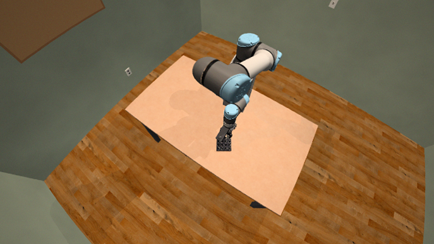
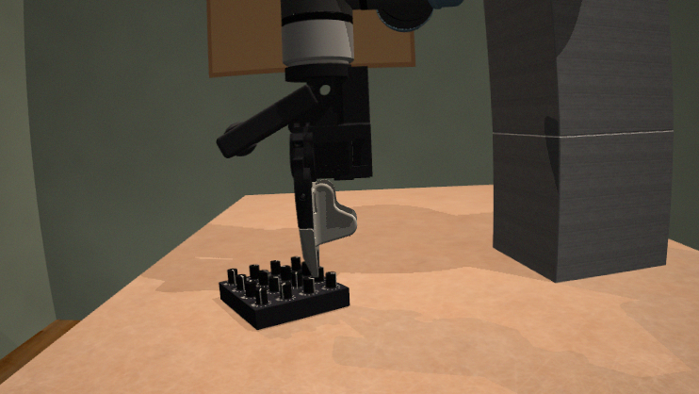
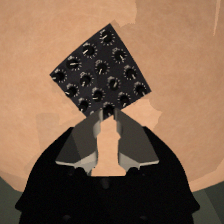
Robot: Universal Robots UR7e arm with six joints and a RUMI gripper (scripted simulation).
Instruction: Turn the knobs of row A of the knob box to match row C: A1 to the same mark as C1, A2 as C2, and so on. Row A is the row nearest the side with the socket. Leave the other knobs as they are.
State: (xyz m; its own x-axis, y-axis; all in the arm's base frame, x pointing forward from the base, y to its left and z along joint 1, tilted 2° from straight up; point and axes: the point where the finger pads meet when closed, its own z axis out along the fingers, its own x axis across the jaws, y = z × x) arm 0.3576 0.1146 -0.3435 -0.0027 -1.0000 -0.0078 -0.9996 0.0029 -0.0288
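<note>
- Knob box (image 1: 223,149) (image 2: 302,311) (image 3: 93,70): flat on table (image 1: 259,158) (image 2: 440,337) (image 3: 30,95); just below ctr of frame in top view, lower L of ctr in ext. view, upper ctr in wrist view.
- Box orient. in wrist view: rotated approx. diag., one corner toward top edge of frame.
- Knob layout: 4 x 4, shafts upright, white pointer marks; individual settings too small to read reliably.
- Jaws (image 1: 227,136) (image 2: 315,274): clenched on one knob (image 3: 108,108), tips pointing down at box.
- Gripped knob: in edge row at lower R side of box, wrist view; mostly hidden behind tip in ext. view.
- Row letters: not legible; cannot tell which row is A.
- Arm (image 1: 257,63) (image 2: 317,41): reaches from upper ctr of frame down to box, top view; wrist vert. above box in ext. view.
- Gray pillar (image 2: 523,195): upright on table, R side of ext. view, well apart from box.
</note>
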